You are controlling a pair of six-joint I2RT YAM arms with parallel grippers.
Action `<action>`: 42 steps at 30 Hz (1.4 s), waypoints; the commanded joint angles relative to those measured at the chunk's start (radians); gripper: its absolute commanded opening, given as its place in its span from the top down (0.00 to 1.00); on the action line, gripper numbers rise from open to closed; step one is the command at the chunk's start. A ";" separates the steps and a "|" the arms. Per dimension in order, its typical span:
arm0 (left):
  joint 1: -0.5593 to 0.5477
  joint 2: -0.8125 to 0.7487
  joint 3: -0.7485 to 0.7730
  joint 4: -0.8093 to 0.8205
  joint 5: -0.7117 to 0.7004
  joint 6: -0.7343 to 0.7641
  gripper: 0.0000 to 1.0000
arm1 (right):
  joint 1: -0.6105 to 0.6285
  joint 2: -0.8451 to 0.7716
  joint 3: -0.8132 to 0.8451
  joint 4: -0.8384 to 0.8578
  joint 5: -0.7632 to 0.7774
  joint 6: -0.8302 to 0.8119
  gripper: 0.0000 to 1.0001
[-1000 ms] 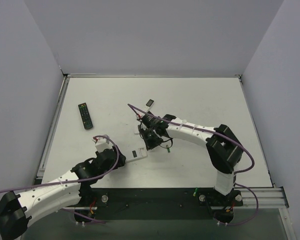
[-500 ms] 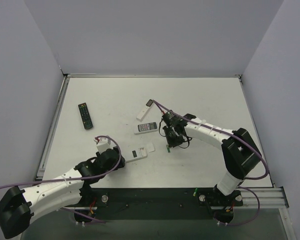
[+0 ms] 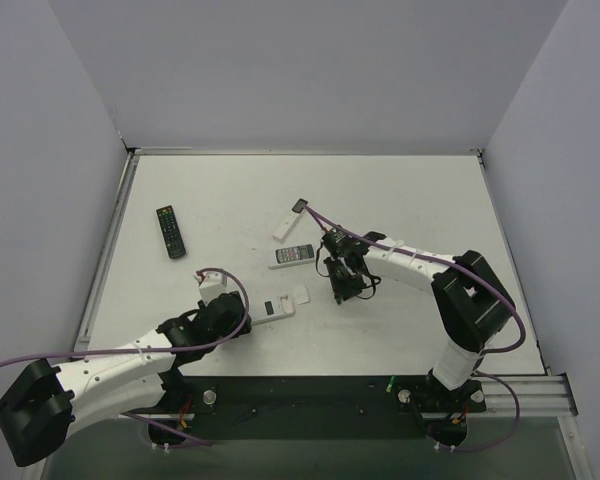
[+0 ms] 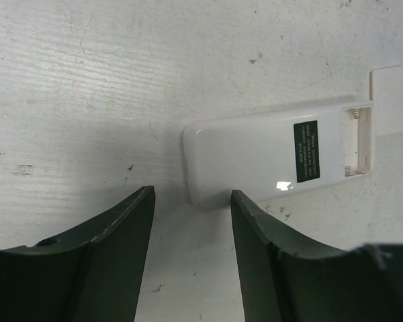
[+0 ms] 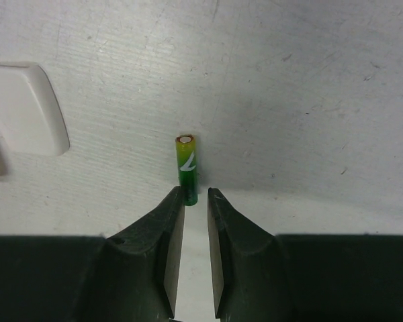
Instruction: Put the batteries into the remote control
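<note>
The remote control [image 4: 275, 157] lies white back up with its battery bay open at the far end; it also shows in the top view [image 3: 273, 307]. Its loose cover [image 4: 393, 100] lies just past it. My left gripper [image 4: 191, 201] is open and empty, its tips just short of the remote's near end. One green battery [image 5: 187, 168] lies on the table, also seen in the top view [image 3: 336, 298]. My right gripper [image 5: 196, 194] is narrowly open, its tips flanking the battery's near end, the left tip touching it. No other batteries show.
A white remote with a grey screen [image 3: 295, 255] lies beyond the right gripper [image 3: 342, 283]. Another white remote [image 3: 287, 222] lies farther back. A long black remote [image 3: 171, 231] lies at far left. The cover [image 5: 20, 111] lies left of the battery.
My right gripper moved right and nearer, off the remotes, down to the green battery. My left gripper stayed just short of the remote's end.
</note>
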 commanded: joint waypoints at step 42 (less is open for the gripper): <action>0.006 -0.066 0.013 0.057 -0.011 -0.003 0.50 | 0.198 0.219 0.398 -0.186 -0.221 0.053 0.99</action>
